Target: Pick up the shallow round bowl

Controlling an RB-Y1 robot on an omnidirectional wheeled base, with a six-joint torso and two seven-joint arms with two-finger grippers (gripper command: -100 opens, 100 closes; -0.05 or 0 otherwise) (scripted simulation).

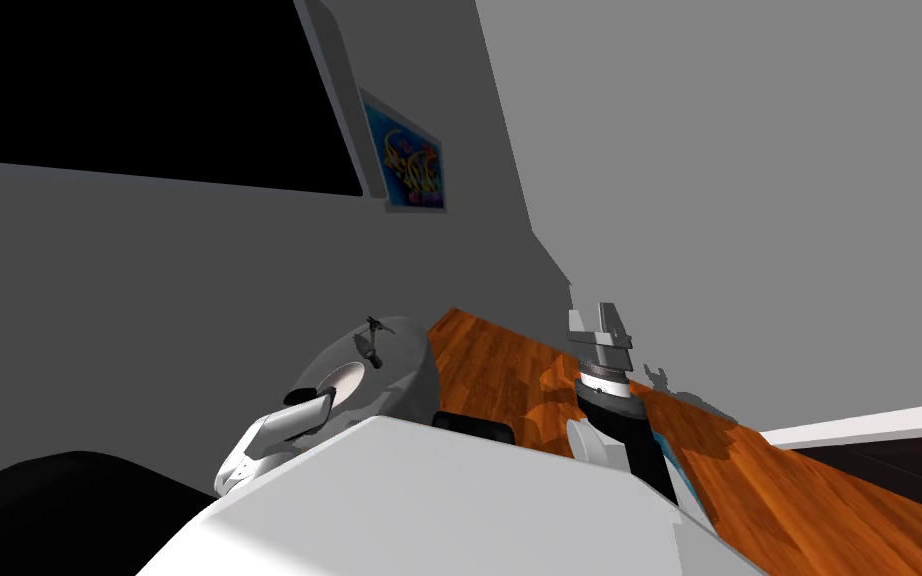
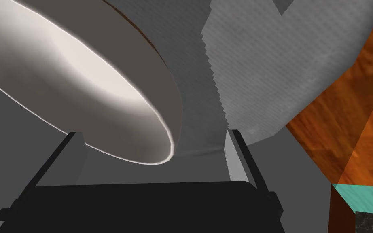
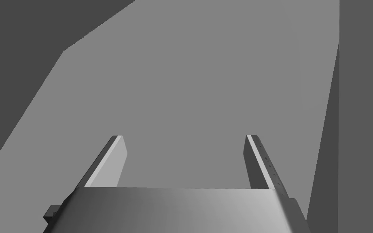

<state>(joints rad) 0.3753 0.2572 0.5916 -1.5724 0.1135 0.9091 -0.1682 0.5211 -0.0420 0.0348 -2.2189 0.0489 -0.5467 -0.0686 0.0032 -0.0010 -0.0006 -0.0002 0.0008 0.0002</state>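
Left gripper was spread wide, holding nothing. The shallow white bowl sat on the round grey tabletop at my left. Its near rim lay between the fingers, overlapping one and apart from the other. Right gripper was raised on the right, above the wood floor, also wide and empty.

Home: framed picture, wood floor.
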